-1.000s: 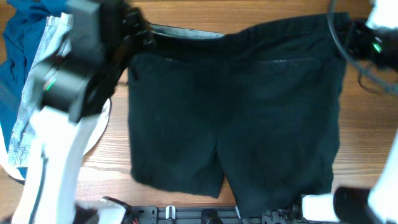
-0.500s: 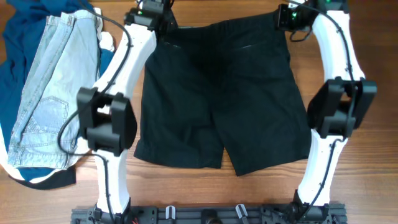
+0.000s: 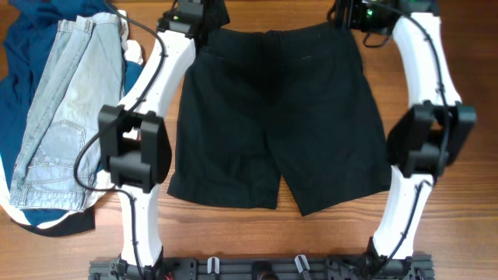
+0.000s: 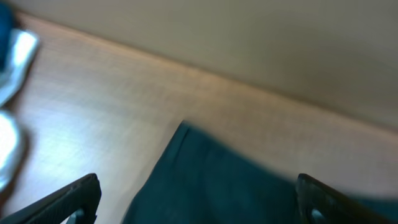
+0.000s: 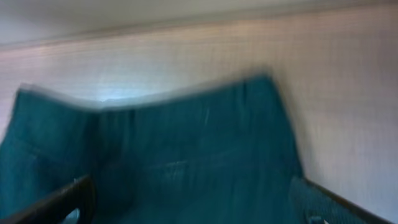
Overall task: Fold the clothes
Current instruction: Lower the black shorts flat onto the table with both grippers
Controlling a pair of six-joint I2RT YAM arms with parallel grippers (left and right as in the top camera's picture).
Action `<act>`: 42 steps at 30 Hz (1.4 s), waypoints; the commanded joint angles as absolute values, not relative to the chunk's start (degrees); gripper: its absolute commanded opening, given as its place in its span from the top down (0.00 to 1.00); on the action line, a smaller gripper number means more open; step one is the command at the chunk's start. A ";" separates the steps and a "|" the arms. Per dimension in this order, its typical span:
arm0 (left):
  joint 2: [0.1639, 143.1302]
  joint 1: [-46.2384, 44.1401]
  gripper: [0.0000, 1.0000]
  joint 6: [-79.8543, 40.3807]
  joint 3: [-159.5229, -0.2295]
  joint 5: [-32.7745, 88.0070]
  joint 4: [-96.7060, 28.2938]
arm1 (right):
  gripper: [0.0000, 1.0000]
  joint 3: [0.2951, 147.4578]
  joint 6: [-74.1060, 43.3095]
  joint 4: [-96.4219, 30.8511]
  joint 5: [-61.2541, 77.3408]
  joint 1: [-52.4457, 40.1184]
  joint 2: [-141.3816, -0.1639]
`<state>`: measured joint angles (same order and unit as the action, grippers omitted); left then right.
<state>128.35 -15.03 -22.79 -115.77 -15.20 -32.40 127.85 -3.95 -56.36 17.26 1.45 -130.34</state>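
The clothes, black shorts [image 3: 272,117], lie spread flat in the middle of the wooden table, waistband at the far edge and legs toward me. My left gripper [image 3: 204,14] hovers over the waistband's left corner and my right gripper [image 3: 352,14] over its right corner. In the left wrist view the shorts' corner [image 4: 217,180] lies on the wood between the widely spread fingers [image 4: 74,199] of the left gripper [image 4: 199,208], which is open. The right gripper [image 5: 196,208] is open too, above the waistband [image 5: 186,143], with nothing pinched.
Light-blue jeans [image 3: 62,117] lie on a dark blue garment [image 3: 23,47] at the table's left side, with a white object [image 3: 134,53] beside them. Both arms stretch along the shorts' sides. A black rail [image 3: 257,268] runs along the near edge.
Both grippers went from shut to open and let go of the waistband. The arms came down and stretched toward the far edge, and the shorts now lie flat, slightly farther back.
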 commanded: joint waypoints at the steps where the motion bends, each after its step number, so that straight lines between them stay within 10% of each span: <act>1: 118.78 -14.72 0.00 -20.34 -116.27 -15.90 -44.80 | 0.01 128.79 -5.26 -69.45 18.50 0.47 -120.16; 7: 117.16 -12.91 0.00 -21.37 -116.27 -15.90 -58.30 | 0.00 123.70 -6.28 -84.29 15.09 -2.44 -119.81; 20: 117.36 -7.01 0.00 -21.89 -116.27 -15.46 -60.51 | 0.00 92.12 -18.61 -61.82 1.28 -9.56 -119.81; 42: 127.22 -16.80 0.00 -12.01 -116.27 -13.43 -48.23 | 0.00 79.18 -11.79 -45.58 3.66 16.21 -119.81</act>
